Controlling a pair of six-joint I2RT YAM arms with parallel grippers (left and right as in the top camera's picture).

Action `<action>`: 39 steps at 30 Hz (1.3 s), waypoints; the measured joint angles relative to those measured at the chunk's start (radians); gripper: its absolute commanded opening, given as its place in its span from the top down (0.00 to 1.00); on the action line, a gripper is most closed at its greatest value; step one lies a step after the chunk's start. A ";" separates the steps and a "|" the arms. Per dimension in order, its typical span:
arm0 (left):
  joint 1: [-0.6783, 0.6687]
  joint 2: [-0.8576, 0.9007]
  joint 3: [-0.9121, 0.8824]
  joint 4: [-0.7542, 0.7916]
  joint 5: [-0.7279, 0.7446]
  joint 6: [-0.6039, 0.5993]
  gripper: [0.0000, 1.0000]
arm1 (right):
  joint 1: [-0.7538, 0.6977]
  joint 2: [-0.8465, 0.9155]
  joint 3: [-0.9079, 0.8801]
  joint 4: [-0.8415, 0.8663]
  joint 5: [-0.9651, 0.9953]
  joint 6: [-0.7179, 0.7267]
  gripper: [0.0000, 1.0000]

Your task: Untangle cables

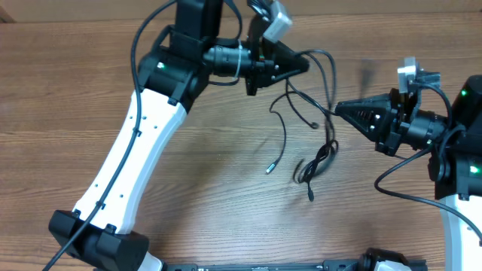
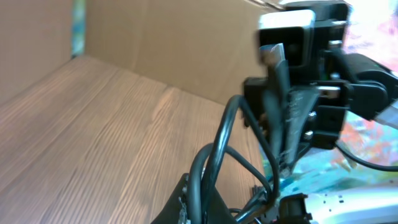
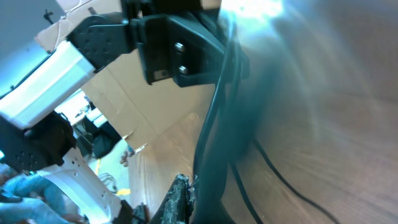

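Observation:
Several thin black cables point(image 1: 320, 154) hang in a tangle between my two grippers above the wooden table point(image 1: 188, 158). One silver-tipped plug point(image 1: 269, 169) dangles above the table, and another plug end point(image 1: 310, 196) dangles lower right of it. My left gripper point(image 1: 303, 65) points right and is shut on the cables point(image 2: 214, 155) at the top of the tangle. My right gripper point(image 1: 338, 111) points left and is shut on the cables point(image 3: 214, 137) a little lower right. The two grippers are close together, both raised above the table. The right wrist view is blurred.
The left arm point(image 1: 143, 143) runs diagonally from the lower left. The right arm point(image 1: 452, 150) stands at the right edge. A cardboard wall point(image 2: 168, 43) stands behind the table. In the left wrist view the right arm's wrist point(image 2: 311, 81) is close ahead.

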State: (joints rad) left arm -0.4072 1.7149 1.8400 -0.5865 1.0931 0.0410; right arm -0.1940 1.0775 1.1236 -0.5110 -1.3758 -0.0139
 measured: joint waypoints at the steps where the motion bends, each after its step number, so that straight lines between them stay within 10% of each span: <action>1: 0.008 0.000 0.000 -0.014 -0.008 -0.010 0.96 | -0.008 0.000 0.000 0.010 -0.003 -0.005 0.96; 3: 0.016 0.000 0.000 -0.035 -0.021 -0.017 0.96 | -0.028 0.001 0.000 0.028 0.022 0.027 0.95; 6: 0.017 0.000 0.000 -0.050 -0.028 -0.021 0.96 | -0.074 0.001 0.000 0.031 0.117 0.134 0.00; 12: 0.017 0.000 0.000 0.043 0.037 -0.063 0.96 | -0.113 0.001 0.000 -0.027 0.227 0.200 0.00; 27: -0.035 -0.001 0.000 0.549 0.263 -0.437 0.96 | -0.113 0.035 0.000 -0.222 0.274 -0.288 0.00; 39: -0.080 -0.001 0.000 0.621 0.280 -0.507 0.96 | -0.113 0.152 0.000 -0.501 0.254 -0.323 0.13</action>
State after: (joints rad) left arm -0.4877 1.7142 1.8397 0.0341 1.3727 -0.4656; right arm -0.3069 1.2293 1.1233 -1.0119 -1.1217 -0.3370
